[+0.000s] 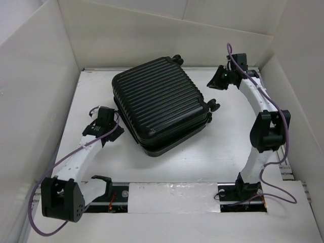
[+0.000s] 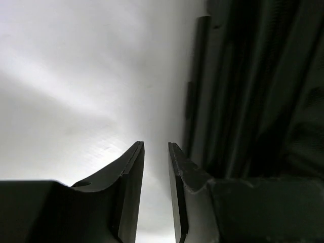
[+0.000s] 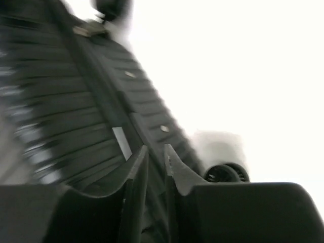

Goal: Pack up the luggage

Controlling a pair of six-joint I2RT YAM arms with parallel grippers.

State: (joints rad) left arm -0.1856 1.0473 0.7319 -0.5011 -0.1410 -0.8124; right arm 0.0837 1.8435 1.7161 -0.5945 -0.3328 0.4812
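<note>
Mid-tabletop [image 1: 202,152], a little toward the back: the luggage [image 1: 159,104], shut and flat on one broad face, turned on the diagonal. Black hard shell, faintly glossy, ribbed all over with parallel grooves, rounded at the corners. Along the side, a seam dividing the two halves of the shell. Small black wheels [image 1: 215,106] at the right-hand end, one at the near corner and another at the far corner by the back wall.

Close against the case's left side: the left pincer [image 2: 156,147], low over the white surface. Jaws parted by only a narrow slit, with nothing between them and bare tabletop showing through the gap.

At the far right corner of the case, near the wheels: the right pincer [image 3: 156,149], pointed along the ribbed side at the seam. Jaws almost together, a thin gap left. Possibly something caught there, but too blurred to tell.
</note>
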